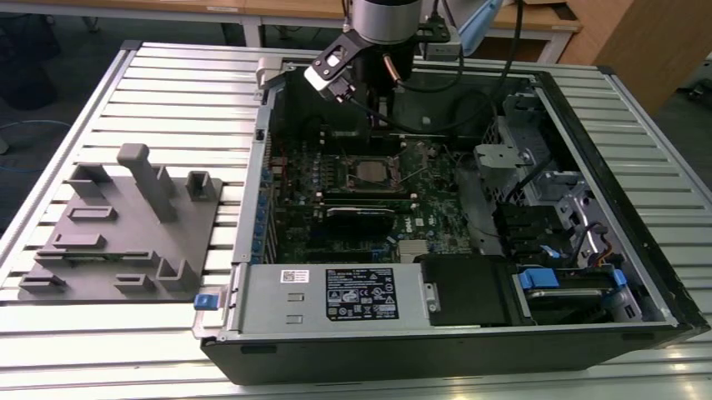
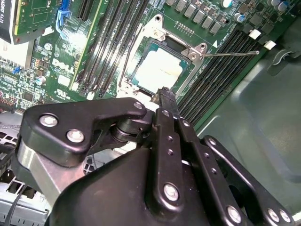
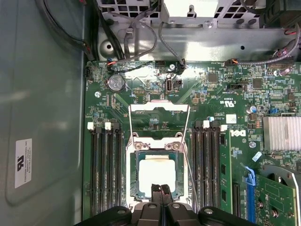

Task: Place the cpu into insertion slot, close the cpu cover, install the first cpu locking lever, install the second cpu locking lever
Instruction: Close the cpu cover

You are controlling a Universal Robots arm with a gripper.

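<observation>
Hovering hand (image 3: pixel 160 189) above seated cpu (image 3: pixel 156 170)

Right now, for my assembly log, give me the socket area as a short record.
cpu: seated in the insertion slot, silver face up
cpu cover: seems raised, not down on the chip
gripper: shut, holding nothing, tips above the cpu's edge; contact unclear
computer case: open, on the slatted table

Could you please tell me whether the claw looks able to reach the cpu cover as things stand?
Probably yes: in the first wrist view the claw points straight at the cpu cover, with its tips close by the frame, and nothing crosses the gap between them.
</observation>
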